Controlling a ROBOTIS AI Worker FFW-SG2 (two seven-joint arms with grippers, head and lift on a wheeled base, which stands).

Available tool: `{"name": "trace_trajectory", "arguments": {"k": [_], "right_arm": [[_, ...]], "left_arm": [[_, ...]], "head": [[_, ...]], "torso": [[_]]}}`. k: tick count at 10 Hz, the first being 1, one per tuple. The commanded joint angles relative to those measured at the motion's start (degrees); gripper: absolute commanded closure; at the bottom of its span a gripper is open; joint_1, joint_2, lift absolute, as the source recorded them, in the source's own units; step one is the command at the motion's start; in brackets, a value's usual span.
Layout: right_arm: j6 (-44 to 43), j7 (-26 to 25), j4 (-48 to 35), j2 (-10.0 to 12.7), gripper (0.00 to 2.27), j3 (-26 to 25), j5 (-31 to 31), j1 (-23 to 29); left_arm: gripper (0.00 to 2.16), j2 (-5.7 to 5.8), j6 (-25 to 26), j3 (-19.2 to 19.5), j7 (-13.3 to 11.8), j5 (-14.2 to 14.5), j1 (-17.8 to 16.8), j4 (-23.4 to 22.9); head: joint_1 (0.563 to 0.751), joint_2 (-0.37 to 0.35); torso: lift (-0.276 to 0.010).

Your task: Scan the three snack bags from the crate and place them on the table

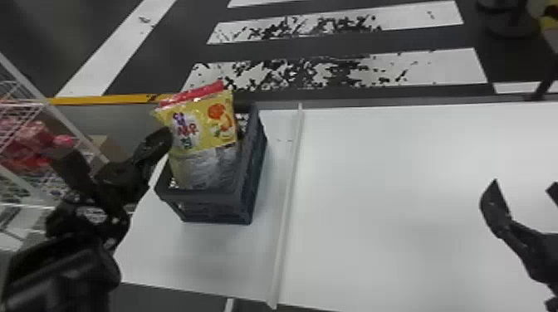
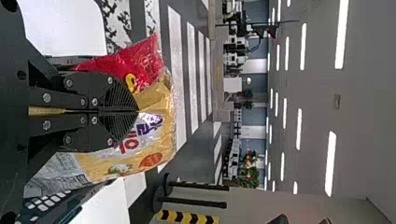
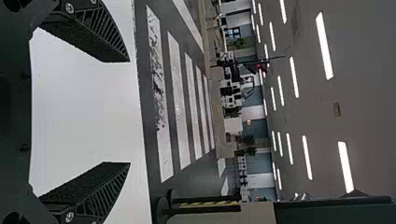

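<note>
Left jaws (image 1: 169, 135), angled inward, clamp 1 snack bag (image 1: 203, 124) over the crate (image 1: 216, 209); right jaws (image 1: 524, 186) gape above the counter (image 1: 394, 174); striped floor (image 1: 436, 68) on the far side.

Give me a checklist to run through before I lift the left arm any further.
- Left gripper closed on the snack bag: ok, fingers shut at its side edge.
- Hold firm enough: cannot tell.
- Bag clear of the crate: not ok, its lower end appears to be inside the rim.
- Other bags in the crate counted: cannot tell, this bag blocks much of the inside.
- Right gripper open and away from the crate: ok, over the table's right side.
</note>
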Motion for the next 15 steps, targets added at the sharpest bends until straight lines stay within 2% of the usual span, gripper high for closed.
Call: {"name": "trace_trajectory", "arguments": {"k": [1, 2, 3, 4, 7, 9, 11, 13, 14, 15], "right_arm": [[-0.1, 0.0, 0.3, 0.0, 0.10, 0.1, 0.0, -0.2], [-0.1, 0.0, 0.3, 0.0, 0.10, 0.1, 0.0, -0.2], [-0.1, 0.0, 0.3, 0.0, 0.10, 0.1, 0.0, -0.2], [-0.1, 0.0, 0.3, 0.0, 0.10, 0.1, 0.1, -0.2], [-0.1, 0.0, 0.3, 0.2, 0.10, 0.2, 0.0, -0.1], [-0.4, 0.0, 0.1, 0.2, 0.10, 0.2, 0.0, 0.2], [-0.6, 0.0, 0.0, 0.4, 0.10, 0.4, 0.0, 0.4], [-0.6, 0.0, 0.0, 0.4, 0.10, 0.4, 0.0, 0.5], [-0.8, 0.0, -0.1, 0.4, 0.10, 0.5, 0.0, 0.5], [-0.8, 0.0, -0.3, 0.4, 0.10, 0.5, 0.1, 0.7]], "left_arm": [[2.13, -0.82, -0.3, -0.3, 7.3, 1.8, 2.5, -1.6], [2.13, -0.73, -0.3, 0.1, 6.8, 3.3, 3.3, -3.0], [2.13, -0.82, 0.2, 0.1, 6.9, 4.0, 4.8, -6.4], [2.13, -1.08, 1.3, 0.3, 6.9, 6.1, 6.1, -10.3], [2.13, -2.75, 8.0, 1.5, 7.1, 11.6, 7.7, -20.9], [2.13, -3.54, 11.3, 1.5, 7.4, 13.4, 7.8, -26.2], [2.13, -3.69, 11.5, 1.2, 8.2, 13.8, 7.6, -28.9], [2.13, -3.69, 11.5, 0.8, 8.9, 15.1, 7.8, -28.7], [2.13, -3.69, 11.7, -0.6, 8.9, 16.2, 7.8, -29.0], [2.13, -3.69, 12.2, -2.5, 8.9, 15.9, 7.6, -29.9]], "head": [[0.695, 0.242], [0.695, 0.258], [0.695, 0.268], [0.695, 0.267], [0.695, 0.253], [0.695, 0.237], [0.695, 0.222], [0.695, 0.219], [0.695, 0.218], [0.695, 0.207]], "torso": [[-0.062], [-0.062], [-0.062], [-0.062], [-0.062], [-0.062], [-0.062], [-0.062], [-0.062], [-0.062]]}}
